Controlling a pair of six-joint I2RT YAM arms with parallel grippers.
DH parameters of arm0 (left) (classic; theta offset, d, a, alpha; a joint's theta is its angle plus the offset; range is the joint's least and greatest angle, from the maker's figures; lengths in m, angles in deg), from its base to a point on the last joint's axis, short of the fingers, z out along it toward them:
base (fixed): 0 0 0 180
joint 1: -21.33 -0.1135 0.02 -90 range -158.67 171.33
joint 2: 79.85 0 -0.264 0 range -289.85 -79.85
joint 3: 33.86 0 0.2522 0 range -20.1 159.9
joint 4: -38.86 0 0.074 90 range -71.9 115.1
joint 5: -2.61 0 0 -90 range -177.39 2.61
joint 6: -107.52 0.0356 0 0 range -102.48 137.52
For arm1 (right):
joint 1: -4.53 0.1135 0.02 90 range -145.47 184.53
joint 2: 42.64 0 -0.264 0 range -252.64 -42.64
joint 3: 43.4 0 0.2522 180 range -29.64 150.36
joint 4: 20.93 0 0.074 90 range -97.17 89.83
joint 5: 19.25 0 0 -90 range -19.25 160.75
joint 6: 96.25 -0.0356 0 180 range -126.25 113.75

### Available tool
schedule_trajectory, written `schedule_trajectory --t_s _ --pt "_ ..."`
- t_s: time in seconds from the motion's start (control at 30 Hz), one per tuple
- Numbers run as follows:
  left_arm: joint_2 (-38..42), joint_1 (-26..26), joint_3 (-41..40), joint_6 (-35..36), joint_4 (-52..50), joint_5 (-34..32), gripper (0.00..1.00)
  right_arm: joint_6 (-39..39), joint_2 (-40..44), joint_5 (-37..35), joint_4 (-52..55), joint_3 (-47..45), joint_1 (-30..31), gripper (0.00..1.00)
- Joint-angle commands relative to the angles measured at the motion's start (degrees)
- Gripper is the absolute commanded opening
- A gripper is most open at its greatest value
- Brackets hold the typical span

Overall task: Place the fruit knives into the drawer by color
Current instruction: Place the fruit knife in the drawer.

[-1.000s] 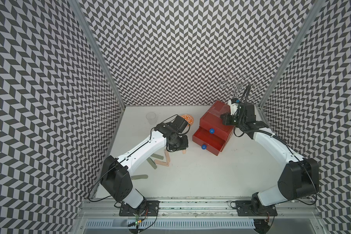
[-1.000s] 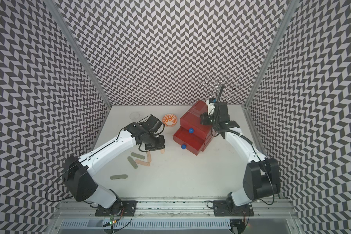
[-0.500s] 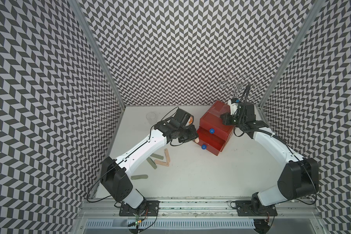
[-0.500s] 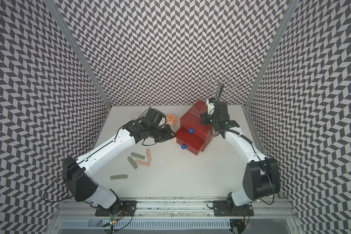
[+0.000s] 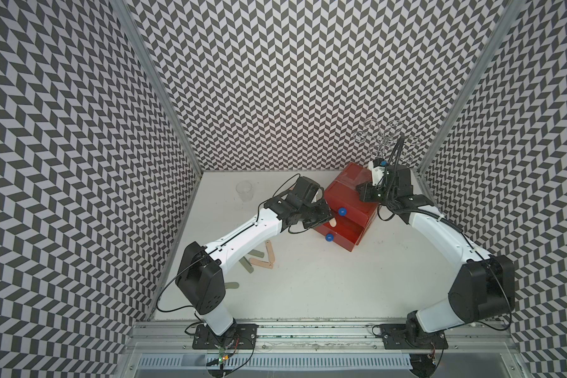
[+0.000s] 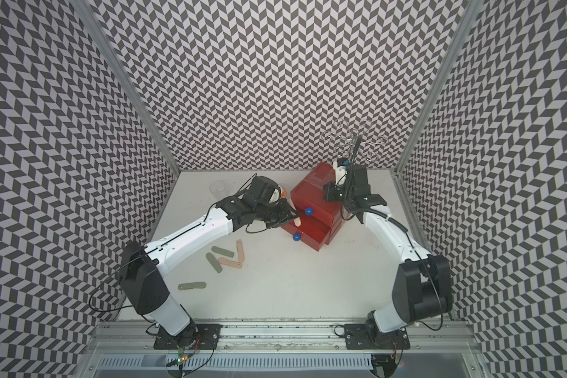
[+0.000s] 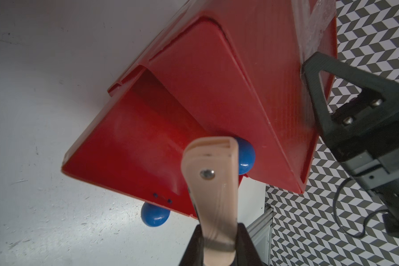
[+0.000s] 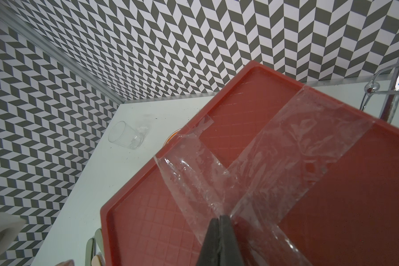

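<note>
- Right of centre in both top views, the red chest of drawers (image 5: 351, 188) (image 6: 311, 193) stands at an angle on the white bench (image 5: 308, 278), close to the back wall.
- One low drawer, the open drawer (image 5: 344, 230), is pulled out toward the lower left of the frame, with its lower knob (image 5: 329, 238) at the front. The drawer above it is closed and shows the upper knob (image 5: 342, 211). Whether the open one is the middle or the bottom drawer I cannot tell.
- Reaching in from the left, the left claw (image 5: 326, 220) is clamped on a peach knife (image 5: 333, 223). The knife's free tip juts over the open drawer, just below the upper knob.
- The left wrist view shows the peach knife (image 7: 211, 184) rising from between the dark fingers (image 7: 248, 246) at the bottom edge. Its far end covers part of the upper knob (image 7: 245, 159), and the red inside of the open drawer (image 7: 134, 147) lies to its left.
- Tips down on the top of the chest, the right claw (image 5: 369, 193) is clenched on nothing. In the right wrist view its closed tips (image 8: 219, 218) touch clear tape (image 8: 274, 156) stuck across the red top.
- Lower left of the chest, two loose peach knives (image 6: 240, 250) (image 6: 230, 262) lie on the bench and meet at one end.
- Two grey-green knives (image 6: 222, 251) (image 6: 212, 262) lie just beside them, and a third grey-green knife (image 6: 192, 286) lies well apart, further to the lower left.
- A clear glass (image 5: 244, 190) stands at the upper left of the bench.
</note>
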Motion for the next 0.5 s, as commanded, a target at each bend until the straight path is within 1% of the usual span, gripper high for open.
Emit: schedule_trajectory --t_s 0.0,0.27,0.47 --pt "-0.5 0.7 -1.3 -1.4 4.5 0.7 0.17 0.3 -3.1 -2.4 14.4 -2.5 0.0 0.01" --pt "-1.4 1.1 -4.2 -3.1 7.2 0.8 0.17 0.5 -3.1 -2.4 14.4 -2.5 0.0 0.01" --pt "-2.6 1.2 -5.1 -3.2 8.5 0.8 0.17 0.6 -2.9 -2.5 14.4 -2.8 0.0 0.01"
